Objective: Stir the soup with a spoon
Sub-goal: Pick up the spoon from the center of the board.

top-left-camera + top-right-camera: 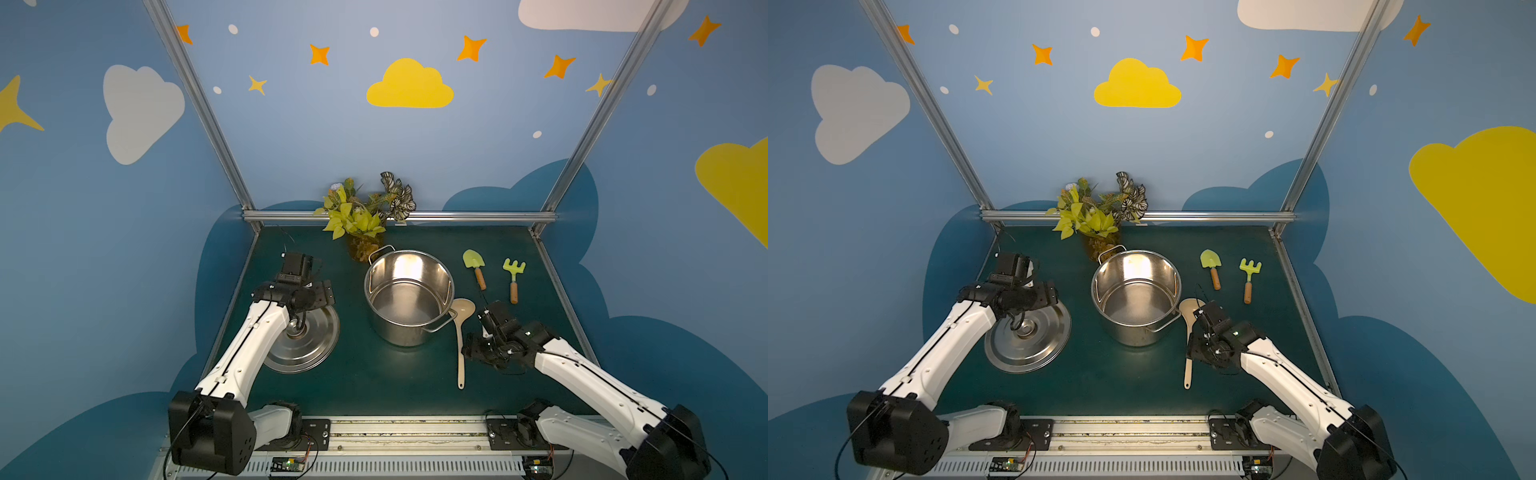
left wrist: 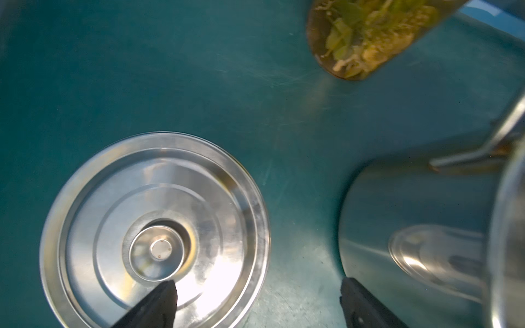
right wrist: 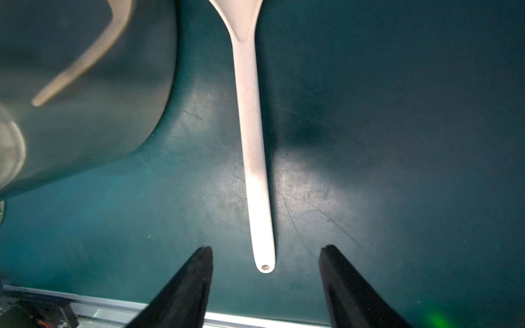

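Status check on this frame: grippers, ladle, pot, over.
Left gripper open over the lid, holding nothing. Right gripper open, fingers straddling ladle handle end, not touching. Ladle flat on table beside pot. Pot uncovered.

Both top views look down from high above the near edge of the table [image 1: 353,386], facing the back wall [image 1: 374,145], far enough to hold the whole tabletop. They share almost the same scene, shifted slightly sideways. The left wrist camera looks close down past the left gripper [image 2: 257,282] at the frame's bottom edge: lid [image 2: 113,198] lower left, pot [image 2: 412,213] lower right. The right wrist camera looks close down past the right gripper [image 3: 267,247] along the spoon [image 3: 250,113], mid-frame, pot wall upper left. The wrist views overlap only at the pot.
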Robot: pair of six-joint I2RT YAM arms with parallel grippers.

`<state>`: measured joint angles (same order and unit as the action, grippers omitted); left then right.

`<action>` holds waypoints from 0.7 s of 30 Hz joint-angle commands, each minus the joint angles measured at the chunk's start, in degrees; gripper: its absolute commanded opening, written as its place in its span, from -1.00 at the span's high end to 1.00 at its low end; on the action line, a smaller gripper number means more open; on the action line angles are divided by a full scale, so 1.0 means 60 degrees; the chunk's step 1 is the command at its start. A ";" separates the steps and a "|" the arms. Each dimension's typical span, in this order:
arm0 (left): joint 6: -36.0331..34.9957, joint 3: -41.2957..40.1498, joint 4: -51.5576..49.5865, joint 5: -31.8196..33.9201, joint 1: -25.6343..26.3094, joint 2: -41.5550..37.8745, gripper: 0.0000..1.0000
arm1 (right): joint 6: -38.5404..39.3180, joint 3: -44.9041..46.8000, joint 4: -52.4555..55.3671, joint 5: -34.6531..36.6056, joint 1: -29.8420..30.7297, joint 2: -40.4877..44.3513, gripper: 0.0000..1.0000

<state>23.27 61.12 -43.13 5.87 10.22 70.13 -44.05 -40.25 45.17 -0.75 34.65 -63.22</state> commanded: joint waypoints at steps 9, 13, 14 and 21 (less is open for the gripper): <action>-0.0525 0.0266 -0.1043 -0.1123 0.0950 -0.0558 -0.87 | 0.0634 -0.0894 -0.0862 -0.0694 0.0040 -0.3143 0.12; -0.0765 0.0175 -0.0990 -0.1556 0.1092 -0.0893 -0.87 | 0.0712 -0.0995 -0.1026 -0.0709 0.0027 -0.3652 0.21; -0.0824 0.0194 -0.0996 -0.1625 0.1127 -0.0960 -0.87 | 0.0722 -0.1029 -0.1048 -0.0704 0.0025 -0.3759 0.25; -0.1002 0.0474 -0.1010 -0.2173 0.1208 -0.1393 -0.87 | 0.0734 -0.1126 -0.1101 -0.0519 0.0015 -0.3962 0.69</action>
<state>18.74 62.19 -48.05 -4.54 17.26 62.59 -40.07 -45.82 38.46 -4.56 34.61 -86.65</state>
